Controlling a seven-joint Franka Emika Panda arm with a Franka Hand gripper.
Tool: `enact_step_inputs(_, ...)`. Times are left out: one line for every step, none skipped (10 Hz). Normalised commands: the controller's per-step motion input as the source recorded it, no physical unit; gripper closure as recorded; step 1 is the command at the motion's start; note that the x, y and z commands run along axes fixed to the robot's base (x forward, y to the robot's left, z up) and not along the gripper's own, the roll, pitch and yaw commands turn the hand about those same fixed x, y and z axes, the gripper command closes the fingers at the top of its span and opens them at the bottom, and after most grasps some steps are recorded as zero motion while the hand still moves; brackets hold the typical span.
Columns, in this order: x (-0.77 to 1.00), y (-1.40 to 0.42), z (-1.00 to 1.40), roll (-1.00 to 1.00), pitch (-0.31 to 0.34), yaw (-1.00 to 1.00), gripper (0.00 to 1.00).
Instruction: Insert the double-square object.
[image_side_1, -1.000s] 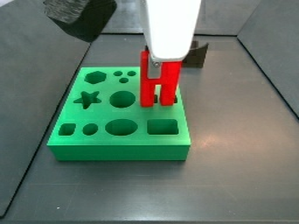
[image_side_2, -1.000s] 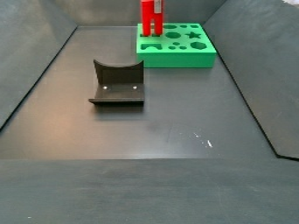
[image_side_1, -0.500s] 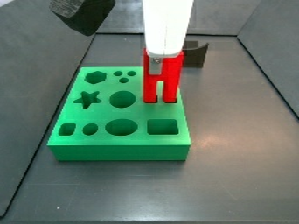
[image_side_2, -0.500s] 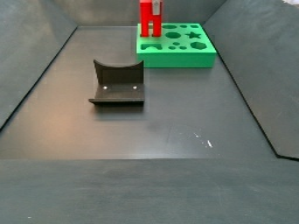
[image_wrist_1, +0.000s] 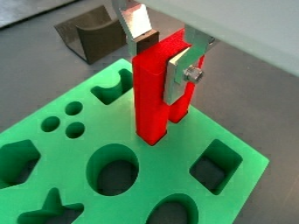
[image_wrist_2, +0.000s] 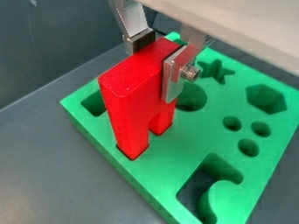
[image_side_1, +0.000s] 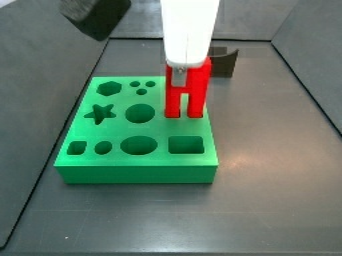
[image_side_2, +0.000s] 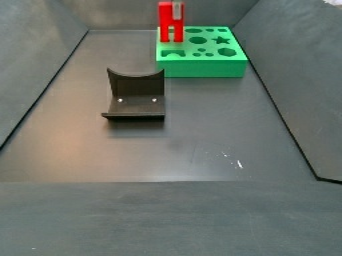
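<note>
**Block upright over the board, insertion not yet finished**

While the gripper (image_wrist_1: 163, 54) clamps the top of the red block (image_wrist_1: 158, 92), the block stands upright on the green board (image_wrist_1: 251, 171), its two legs pointing down. In both wrist views a silver finger plate (image_wrist_2: 177, 68) lies flat against one face of the block, and a second finger shows behind the far face, so the fingers grasp the block between them.

Position: in a side view the block (image_side_1: 187, 90) sits upper centre of frame, at the board's (image_side_1: 134, 165) far right corner, under the white arm. In the opposite side view the block (image_side_2: 170, 22) is at top centre, at the board's (image_side_2: 201, 62) left end.

Progress, as judged: pick-up and carry are done; the block is at the board and aligned vertically. Most of its height stands clear above the board surface. The legs meet the green surface in a wrist view, but whether they have entered a hole or only rest on top I cannot tell; the hole is hidden by the block itself.

Left to do: push the block down until seated, then release.

Other items: a dark curved block (image_side_2: 134, 95) lies well apart from the board, left of centre on the floor. The remaining holes I can see, star (image_side_1: 102, 113), circles and rectangle, are empty.
</note>
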Motion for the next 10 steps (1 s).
enact_step_inputs(0.00,0.00,-0.48,0.00,-0.083,0.00,1.00)
enact_step_inputs(-0.02,0.00,-0.41,0.00,-0.136,0.00,1.00)
enact_step_inputs(-0.01,-0.11,-0.38,0.00,-0.140,0.00,1.00)
enact_step_inputs(-0.02,-0.18,-0.35,0.02,-0.143,0.00,1.00)
enact_step_inputs(0.00,-0.17,-0.28,0.02,-0.111,0.00,1.00)
enact_step_inputs(-0.02,-0.13,-0.27,0.00,-0.107,0.00,1.00)
enact_step_inputs(-0.04,-0.10,-0.24,0.00,-0.106,0.00,1.00)
enact_step_inputs(-0.03,-0.07,-0.19,0.00,-0.097,0.00,1.00)
enact_step_inputs(-0.01,0.00,-0.06,0.00,-0.071,0.00,1.00)
enact_step_inputs(0.00,0.00,0.00,0.00,0.000,0.00,1.00)
